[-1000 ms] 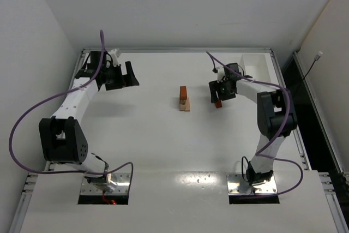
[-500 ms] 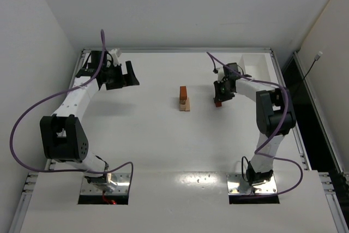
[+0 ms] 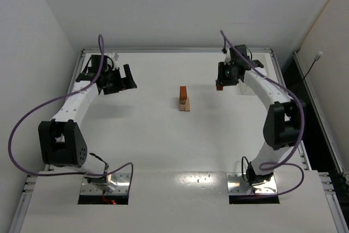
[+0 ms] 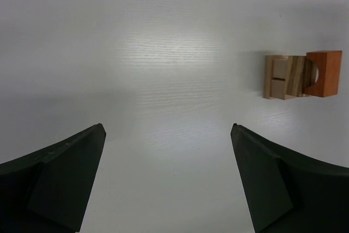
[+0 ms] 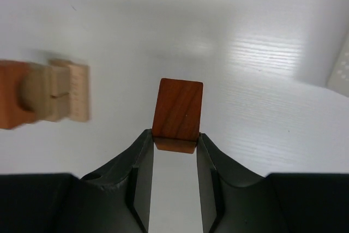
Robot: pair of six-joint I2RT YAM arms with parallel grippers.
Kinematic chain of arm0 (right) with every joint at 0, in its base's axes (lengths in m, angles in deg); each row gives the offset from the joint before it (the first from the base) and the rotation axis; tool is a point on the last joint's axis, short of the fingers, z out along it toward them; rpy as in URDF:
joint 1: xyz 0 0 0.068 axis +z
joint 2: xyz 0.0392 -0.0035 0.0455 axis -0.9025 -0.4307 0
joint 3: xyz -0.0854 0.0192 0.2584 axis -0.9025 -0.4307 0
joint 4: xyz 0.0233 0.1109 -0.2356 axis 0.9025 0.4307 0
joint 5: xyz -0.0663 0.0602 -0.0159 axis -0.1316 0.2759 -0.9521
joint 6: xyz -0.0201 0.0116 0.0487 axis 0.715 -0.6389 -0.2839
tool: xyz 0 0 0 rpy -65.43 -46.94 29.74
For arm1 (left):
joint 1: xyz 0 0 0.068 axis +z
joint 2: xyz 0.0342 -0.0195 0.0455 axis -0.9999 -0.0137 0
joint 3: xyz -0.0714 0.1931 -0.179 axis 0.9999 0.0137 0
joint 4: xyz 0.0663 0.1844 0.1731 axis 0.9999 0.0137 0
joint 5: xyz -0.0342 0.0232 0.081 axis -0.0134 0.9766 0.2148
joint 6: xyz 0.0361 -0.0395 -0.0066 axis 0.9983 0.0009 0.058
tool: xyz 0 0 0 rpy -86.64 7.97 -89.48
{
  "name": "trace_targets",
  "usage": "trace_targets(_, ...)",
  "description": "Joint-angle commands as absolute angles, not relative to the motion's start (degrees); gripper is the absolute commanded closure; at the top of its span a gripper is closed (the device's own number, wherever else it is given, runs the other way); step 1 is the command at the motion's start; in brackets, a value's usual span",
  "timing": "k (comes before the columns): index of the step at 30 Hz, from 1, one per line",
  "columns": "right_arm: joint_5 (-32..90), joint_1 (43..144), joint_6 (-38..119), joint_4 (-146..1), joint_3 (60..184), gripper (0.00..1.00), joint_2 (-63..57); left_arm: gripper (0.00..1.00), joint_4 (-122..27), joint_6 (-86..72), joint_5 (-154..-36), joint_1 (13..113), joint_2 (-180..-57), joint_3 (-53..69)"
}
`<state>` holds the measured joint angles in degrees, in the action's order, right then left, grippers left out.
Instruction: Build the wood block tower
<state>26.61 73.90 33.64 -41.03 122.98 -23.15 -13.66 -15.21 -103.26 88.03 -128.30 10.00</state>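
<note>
White table (image 3: 163,145) — right gripper (image 5: 175,140), clamped on reddish block (image 5: 177,110), now lifted; left gripper (image 4: 169,135) apart.

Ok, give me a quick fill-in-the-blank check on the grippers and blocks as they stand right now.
1. The right gripper is shut on a ____ wooden block.
2. The left gripper is ____ and holds nothing.
3. In the top view, the tower stands to the ____ of the held block, not touching it.

Missing words: reddish-brown; open; left.
</note>
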Motion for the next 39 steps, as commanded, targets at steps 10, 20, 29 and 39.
trace_targets(10,11.1,83.5,17.7,-21.2,147.2,1.0,-22.7,0.01,-13.6,-19.0,-96.5,87.5,-125.7,11.0)
trace_targets(20,9.3,95.1,16.0,-22.4,155.5,1.0,-32.7,0.01,-13.6,-19.0,-93.8,87.5,-122.8,12.8)
trace_targets(29,7.8,99.4,15.4,-23.4,157.2,1.0,-36.4,0.01,-13.6,-18.5,-93.3,87.5,-120.4,15.2)
trace_targets(39,7.8,101.5,14.9,-23.5,155.5,1.0,-37.5,0.01,-13.6,-18.5,-93.9,87.5,-122.1,14.6)
